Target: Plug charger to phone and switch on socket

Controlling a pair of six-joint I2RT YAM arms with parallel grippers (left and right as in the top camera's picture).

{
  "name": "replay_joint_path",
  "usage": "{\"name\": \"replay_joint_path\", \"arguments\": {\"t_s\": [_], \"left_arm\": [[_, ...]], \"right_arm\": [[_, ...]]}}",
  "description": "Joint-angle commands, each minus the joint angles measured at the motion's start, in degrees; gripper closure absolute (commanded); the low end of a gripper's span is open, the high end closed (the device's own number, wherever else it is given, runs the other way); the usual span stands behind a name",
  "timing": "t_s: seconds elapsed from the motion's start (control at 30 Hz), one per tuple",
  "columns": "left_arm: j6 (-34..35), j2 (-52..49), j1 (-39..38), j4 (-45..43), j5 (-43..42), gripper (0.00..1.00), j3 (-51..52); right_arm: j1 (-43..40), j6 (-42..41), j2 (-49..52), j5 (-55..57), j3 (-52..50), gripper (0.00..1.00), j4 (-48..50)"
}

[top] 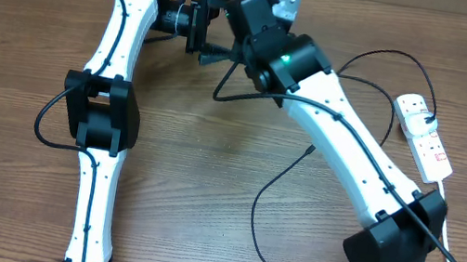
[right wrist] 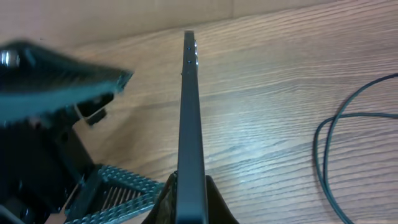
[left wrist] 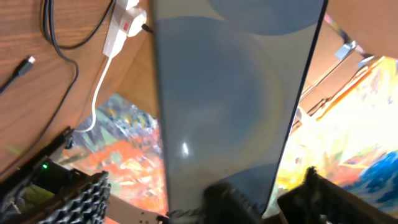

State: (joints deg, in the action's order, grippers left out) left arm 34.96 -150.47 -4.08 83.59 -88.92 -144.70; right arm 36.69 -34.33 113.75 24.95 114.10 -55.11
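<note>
Right wrist: slim black-edged rectangular smartphone [right wrist: 189, 124] is being pinched edge-on by right claw [right wrist: 191, 200].
Left claw [top: 222, 28] is being held spread wide just beside its screen.

No writing could be read anywhere. The phone [left wrist: 230, 93] screen showed only pale rounded shapes, and the socket [top: 423, 133] carried red marks too small to make out as letters.
</note>
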Motion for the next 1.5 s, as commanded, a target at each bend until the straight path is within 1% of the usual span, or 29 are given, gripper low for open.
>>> {"name": "replay_joint_path", "arguments": {"t_s": [0.0, 0.07, 0.17, 0.23, 0.3, 0.4, 0.5, 0.53, 0.57, 0.6, 0.63, 0.67, 0.7, 0.77, 0.8, 0.83, 0.87, 0.93, 1.07, 1.3, 1.47], "left_arm": [[-0.79, -0.59, 0.31, -2.05, -0.55, 0.1, -1.57], [-2.27, -0.59, 0.31, -5.62, -0.5, 0.11, -1.57], [-5.38, -0.59, 0.31, -12.13, -0.5, 0.02, -1.57], [-6.49, -0.59, 0.31, -15.23, -0.5, 0.0, -1.57], [-7.37, -0.59, 0.28, -17.94, -0.5, 0.1, -1.57], [-7.34, -0.59, 0.28, -20.0, -0.48, 0.09, -1.57], [-7.37, -0.59, 0.31, -20.31, -0.44, 0.08, -1.57], [-7.34, -0.59, 0.31, -20.46, -0.46, 0.17, -1.57], [-7.34, -0.59, 0.31, -20.52, -0.44, 0.22, -1.57], [-7.32, -0.59, 0.31, -20.61, -0.44, 0.25, -1.57], [-7.32, -0.59, 0.31, -20.63, -0.44, 0.38, -1.57], [-7.3, -0.59, 0.31, -20.63, -0.42, 0.46, -1.57], [-7.3, -0.59, 0.31, -20.63, -0.42, 0.48, -1.57], [-7.28, -0.59, 0.31, -20.63, -0.44, 0.47, -1.57], [-7.28, -0.59, 0.31, -20.63, -0.44, 0.45, -1.57], [-7.3, -0.59, 0.31, -20.63, -0.44, 0.36, -1.57], [-7.3, -0.59, 0.31, -20.63, -0.44, 0.21, -1.57], [-7.3, -0.59, 0.31, -20.63, -0.44, 0.0, -1.57], [-7.3, -0.59, 0.31, -20.65, -0.44, 0.0, -1.57], [-7.26, -0.59, 0.31, -20.65, 1.27, 0.0, -1.57], [-5.05, -0.59, 0.31, -20.65, 2.56, 0.0, -1.57]], "right_arm": [[-3.74, -2.34, -5.31, 3.04, 1.9, 0.96, 0.44], [-5.81, -4.02, -6.03, 2.03, 1.9, 0.97, -0.2], [-9.55, -4.74, -6.93, -3.45, 1.9, 0.96, -0.66], [-11.89, -4.74, -7.17, -8.15, 1.9, 0.96, -0.74], [-14.36, -4.74, -7.17, -13.46, 1.9, 0.96, -0.83], [-17.7, -4.72, -7.15, -19.93, 1.9, 0.96, -0.96], [-20.46, -4.74, -7.17, -23.56, 1.9, 0.96, -0.94], [-21.14, -4.74, -7.15, -24.33, 1.9, 0.96, -0.96], [-21.81, -4.74, -7.17, -25.16, 1.9, 0.96, -1.01], [-22.27, -4.72, -7.15, -25.68, 1.9, 0.96, -1.03], [-22.64, -4.72, -7.15, -26.12, 1.9, 0.96, -1.03], [-22.93, -4.74, -7.15, -26.53, 1.9, 0.96, -1.05], [-22.95, -4.72, -7.15, -26.62, 1.9, 0.96, -1.05], [-22.95, -4.74, -7.17, -26.62, 1.9, 0.96, -1.05], [-22.95, -4.72, -7.15, -26.62, 1.9, 0.96, -1.03], [-22.88, -4.72, -7.15, -26.62, 1.9, 0.96, -1.03], [-22.84, -4.72, -7.15, -26.62, 1.9, 0.96, -1.03], [-22.84, -4.72, -7.15, -26.64, 1.9, 0.96, -1.01], [-22.84, -5.2, -7.15, -27.74, 1.9, 0.96, -0.74], [-22.88, -13.79, -7.15, -28.2, 1.9, 0.96, -0.72], [-22.88, -15.26, -7.17, -30.38, 1.9, 0.96, 0.48]]}}
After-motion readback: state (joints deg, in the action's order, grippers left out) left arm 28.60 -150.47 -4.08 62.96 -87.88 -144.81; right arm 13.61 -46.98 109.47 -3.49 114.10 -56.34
